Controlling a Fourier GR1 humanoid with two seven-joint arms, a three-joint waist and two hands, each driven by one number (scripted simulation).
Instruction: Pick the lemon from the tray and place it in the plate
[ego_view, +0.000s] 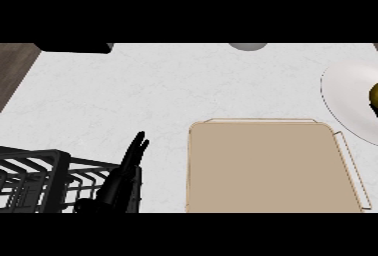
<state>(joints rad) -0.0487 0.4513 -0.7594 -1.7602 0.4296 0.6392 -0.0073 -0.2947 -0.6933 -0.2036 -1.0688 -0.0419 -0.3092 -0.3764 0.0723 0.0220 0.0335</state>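
The tray (266, 170) is seen bare on the desk (148, 90). A yellow-green object, taken to be the lemon (373, 99), is held by the right hand over the white plate (345, 95) at the view's right edge and is partly cut off by it. The placing step is therefore judged not yet complete. The lemon is still to be set down on the plate and released. Only a bit of the right hand's black fingers is shown, by the lemon. The left hand (124, 180) is resting beside the dish rack (37, 175). Its fingers (137, 147) are straight and close together, and nothing is held.
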